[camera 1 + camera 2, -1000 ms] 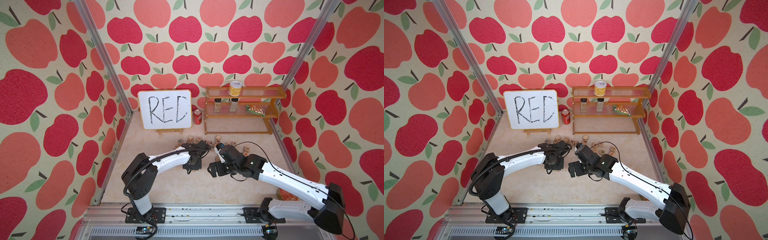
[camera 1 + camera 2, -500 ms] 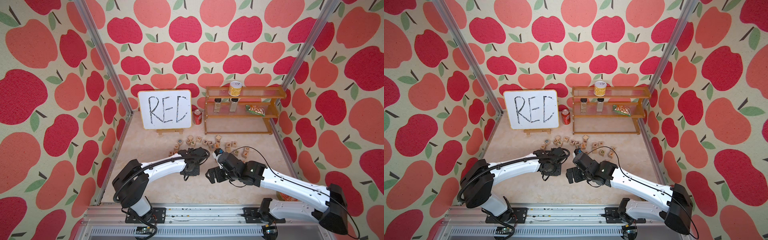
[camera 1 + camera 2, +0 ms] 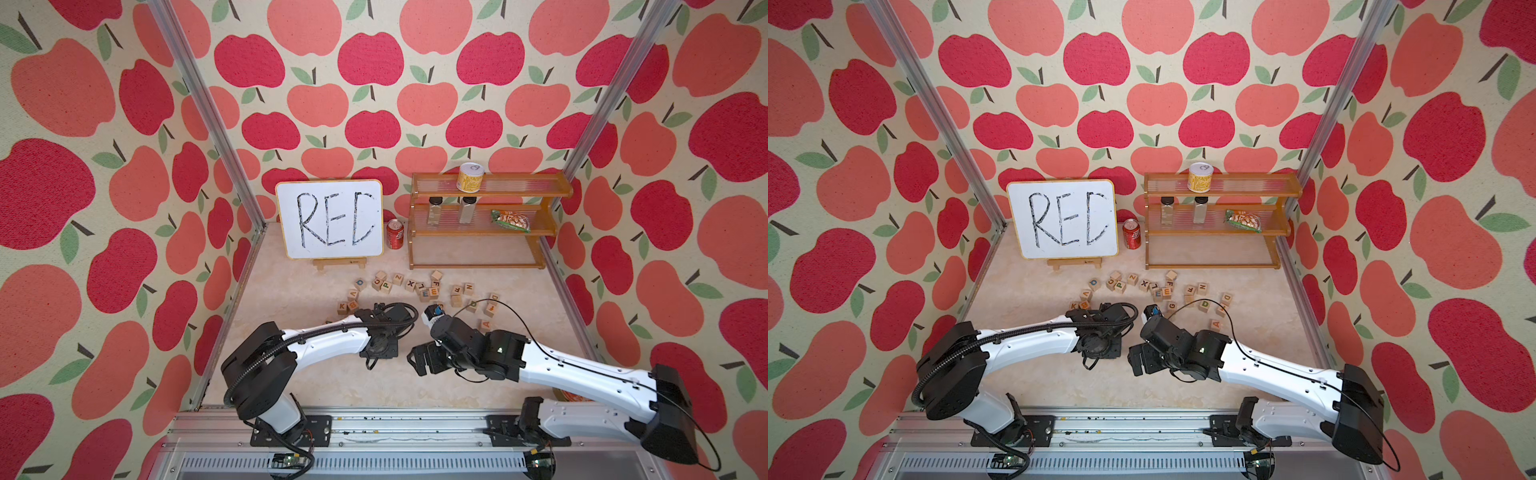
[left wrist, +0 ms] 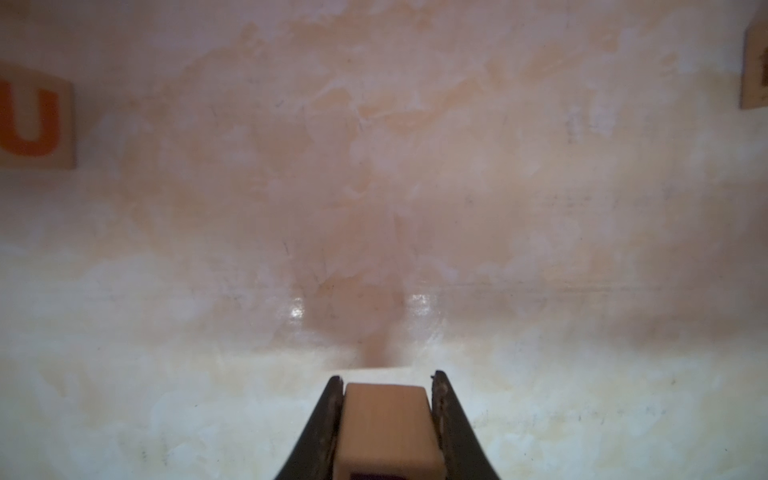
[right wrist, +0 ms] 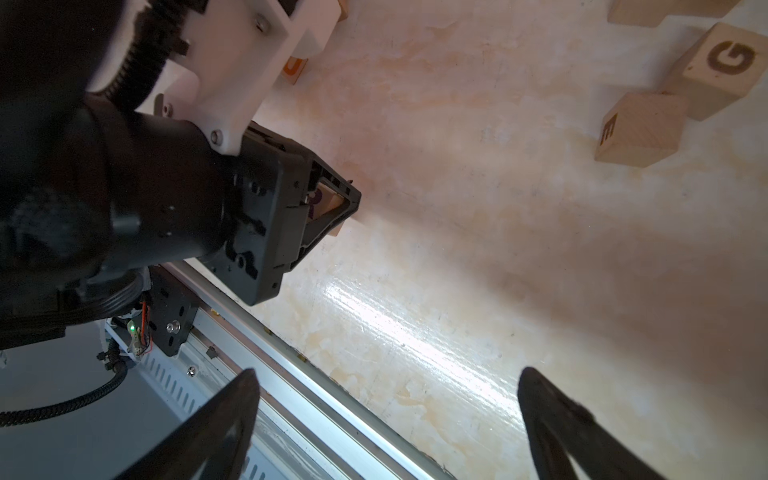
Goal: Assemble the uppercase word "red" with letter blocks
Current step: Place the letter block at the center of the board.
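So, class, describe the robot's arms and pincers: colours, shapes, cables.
The left arm and right arm have white shells with black joints. A ribbed black hose runs along the left; a thin black cable loops over the right. The left pincer and right pincer each have two black tapered fingers.

A lab test booth: apple-print walls (image 3: 370,62), aluminium frame post (image 3: 211,120), rail-mounted robot arms (image 3: 328,340).

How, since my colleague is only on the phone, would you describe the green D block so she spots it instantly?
Find the wooden shelf rack at the back; a scatter of lettered cubes lies before it. Near the scatter's right end, on its near edge, sits the green D block. Nearby cubes carry orange or brown letters; only this shows a green D.
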You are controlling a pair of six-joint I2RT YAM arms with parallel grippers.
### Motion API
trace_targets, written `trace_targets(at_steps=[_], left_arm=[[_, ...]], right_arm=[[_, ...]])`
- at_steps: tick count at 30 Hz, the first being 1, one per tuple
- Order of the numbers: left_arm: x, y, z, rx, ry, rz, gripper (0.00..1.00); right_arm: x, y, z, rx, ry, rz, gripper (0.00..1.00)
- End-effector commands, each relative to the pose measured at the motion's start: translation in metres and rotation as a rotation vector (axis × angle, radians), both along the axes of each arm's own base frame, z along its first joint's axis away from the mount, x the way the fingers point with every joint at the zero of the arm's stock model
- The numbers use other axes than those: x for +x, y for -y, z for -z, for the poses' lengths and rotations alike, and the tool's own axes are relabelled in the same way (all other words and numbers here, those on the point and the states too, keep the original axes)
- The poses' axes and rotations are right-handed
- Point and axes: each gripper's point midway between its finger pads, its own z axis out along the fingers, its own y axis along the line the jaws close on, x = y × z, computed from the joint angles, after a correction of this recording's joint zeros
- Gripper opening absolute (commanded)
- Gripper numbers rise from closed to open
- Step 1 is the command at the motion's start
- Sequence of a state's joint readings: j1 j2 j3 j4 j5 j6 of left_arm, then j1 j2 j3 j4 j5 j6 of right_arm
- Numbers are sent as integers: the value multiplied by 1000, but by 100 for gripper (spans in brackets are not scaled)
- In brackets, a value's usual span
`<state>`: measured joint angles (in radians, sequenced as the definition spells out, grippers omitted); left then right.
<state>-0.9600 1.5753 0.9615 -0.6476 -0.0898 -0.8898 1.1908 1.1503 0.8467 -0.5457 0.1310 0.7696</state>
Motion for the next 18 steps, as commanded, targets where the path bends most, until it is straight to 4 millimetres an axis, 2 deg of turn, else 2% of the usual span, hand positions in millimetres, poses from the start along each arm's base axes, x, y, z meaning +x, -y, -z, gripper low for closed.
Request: trace_targets(at_steps=[1,13,18], left_arm=[[-3,-2,9,14,-4,-21,0],[-4,-2,22,33,-20,-13,0],[-4,0,29,39,-32,-10,5]], right_arm=[[3,0,3,-4,6,30,99],[3,5,7,-10,-1,50,99],[2,8,8,-11,-1,53,99]])
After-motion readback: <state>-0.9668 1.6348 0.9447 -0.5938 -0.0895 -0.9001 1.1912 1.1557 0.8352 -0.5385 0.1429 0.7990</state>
